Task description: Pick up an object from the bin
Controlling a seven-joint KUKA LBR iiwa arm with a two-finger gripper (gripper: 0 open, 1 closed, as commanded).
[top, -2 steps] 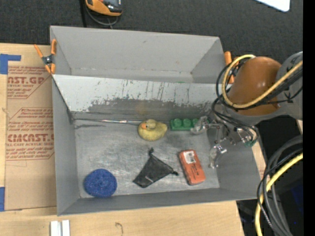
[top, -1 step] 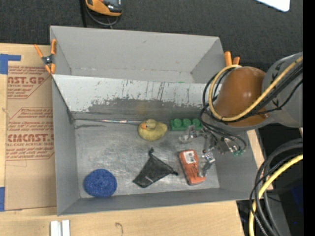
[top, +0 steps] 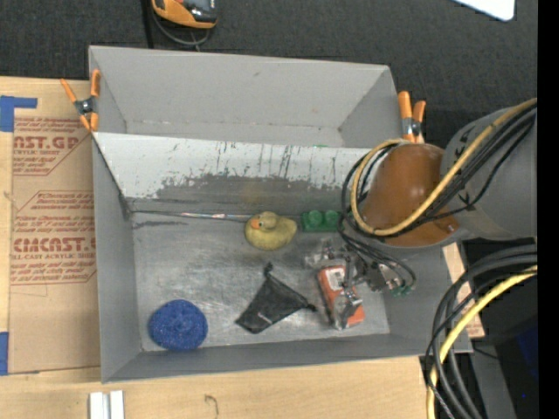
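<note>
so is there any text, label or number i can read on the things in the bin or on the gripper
No text can be read on any of them.
Yellow rubber duck: no writing shows.
Blue round ball: no writing shows.
Black flat piece: no writing shows.
Green piece by the back wall: no writing shows.
Gripper: any marking there is too blurred to read.

Grey bin [top: 192, 264], yellow duck [top: 269, 231], blue ball [top: 178, 325], black wedge [top: 272, 306]

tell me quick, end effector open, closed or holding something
end effector: cannot be told; it is low in the bin's right side, next to a black piece
</note>
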